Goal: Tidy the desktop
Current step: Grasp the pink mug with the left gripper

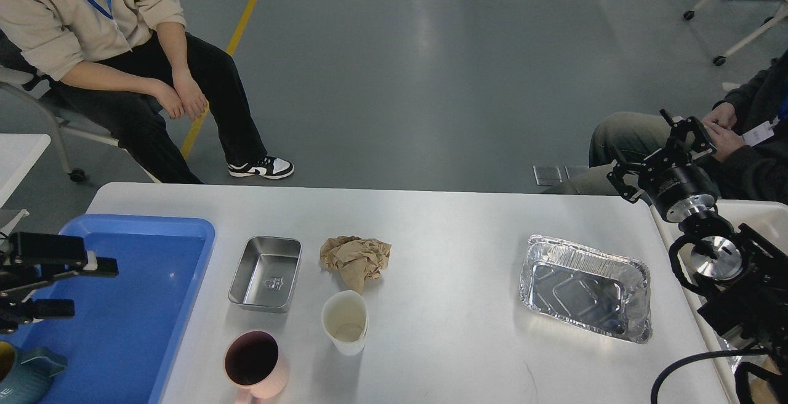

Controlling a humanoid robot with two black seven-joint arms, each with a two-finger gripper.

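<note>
The white-grey desktop (443, 238) carries a small steel tray (265, 273), a crumpled brown paper (356, 259), a white paper cup (345, 322), a pink mug (254, 365) and an empty foil tray (585, 287). My left gripper (86, 287) reaches in from the left edge, over the blue tray (141, 305). It is open with nothing between its fingers. My right gripper (654, 150) hangs beyond the desktop's far right corner, open and empty, well away from the foil tray.
A teal mug (21, 373) sits in the blue tray's near left corner. One person sits beyond the far left corner, another close behind my right gripper. A white open bin adjoins the desktop on the right.
</note>
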